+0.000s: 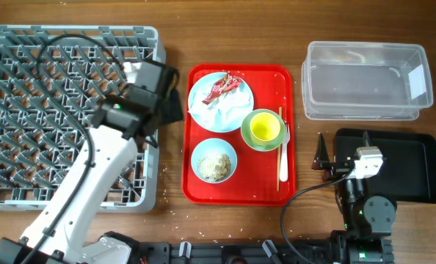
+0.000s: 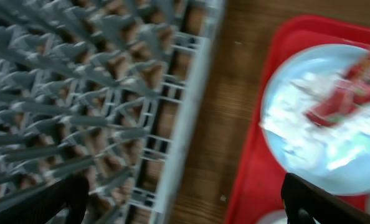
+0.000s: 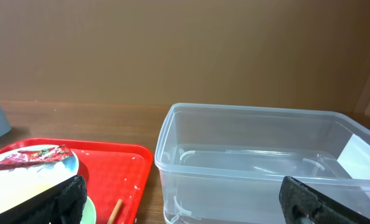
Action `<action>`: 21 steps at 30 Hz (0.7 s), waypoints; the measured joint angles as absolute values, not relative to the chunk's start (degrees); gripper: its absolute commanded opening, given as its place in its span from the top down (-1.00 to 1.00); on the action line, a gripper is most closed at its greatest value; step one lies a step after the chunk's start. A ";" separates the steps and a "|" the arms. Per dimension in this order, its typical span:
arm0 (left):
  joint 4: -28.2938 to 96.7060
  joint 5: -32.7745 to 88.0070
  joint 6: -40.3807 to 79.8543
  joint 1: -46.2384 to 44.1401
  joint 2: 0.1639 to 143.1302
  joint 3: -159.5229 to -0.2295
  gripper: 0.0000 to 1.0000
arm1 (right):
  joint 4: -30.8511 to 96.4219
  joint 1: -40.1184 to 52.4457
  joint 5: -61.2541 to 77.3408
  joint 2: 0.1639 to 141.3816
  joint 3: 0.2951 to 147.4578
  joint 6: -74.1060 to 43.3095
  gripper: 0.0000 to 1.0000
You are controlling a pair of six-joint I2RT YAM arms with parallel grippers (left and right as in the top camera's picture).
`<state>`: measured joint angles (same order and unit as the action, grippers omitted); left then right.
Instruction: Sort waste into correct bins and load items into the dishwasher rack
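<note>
Nothing is getting sorted yet, folks: the grey dishwasher rack (image 1: pixel 27 110) is sitting bare of dishes on the left, and the clear plastic tub (image 1: pixel 366 81) and the shallow black tray (image 1: pixel 416 165) on the right are both showing nothing inside. Everything is waiting on the red serving tray (image 1: pixel 196 187) in the middle. The pale blue plate (image 1: pixel 236 103) is carrying the red shiny wrapper (image 1: pixel 223 86) and crumpled white tissues (image 1: pixel 207 111); the small yellow cup (image 1: pixel 263 127) is nesting in the mint-green bowl (image 1: pixel 275 141); the small bowl (image 1: pixel 213 160) is holding beige rice scraps; the wooden chopsticks (image 1: pixel 280 158) and white fork (image 1: pixel 283 169) are lying along the tray's right side. The left gripper (image 2: pixel 185 186) is hovering over the rack's right edge beside the plate, fingers spread wide and gripping nothing. The right gripper (image 3: pixel 182 186) is waiting near the black tray, facing the tub, jaws likewise gaping and empty. By my reckoning the whole job is ahead: waste out first, then all the dishes racked.
</note>
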<state>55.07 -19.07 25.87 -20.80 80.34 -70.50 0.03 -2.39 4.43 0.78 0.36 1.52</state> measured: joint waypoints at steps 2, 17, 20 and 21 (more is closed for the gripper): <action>56.38 -19.70 25.85 -17.82 80.34 -70.50 -1.00 | 0.03 -2.39 4.43 0.78 0.36 1.54 -1.00; 57.04 -22.09 25.82 -15.59 80.34 -70.50 -1.00 | 0.01 -2.39 4.43 0.78 0.36 1.54 -0.99; 57.36 -23.75 25.80 -12.69 80.34 -70.50 -1.00 | 0.03 -2.39 4.43 0.78 0.36 1.54 -0.99; 57.47 -24.03 25.82 -11.00 80.34 -70.50 -1.00 | 0.03 -2.39 4.43 0.78 0.36 1.54 -1.00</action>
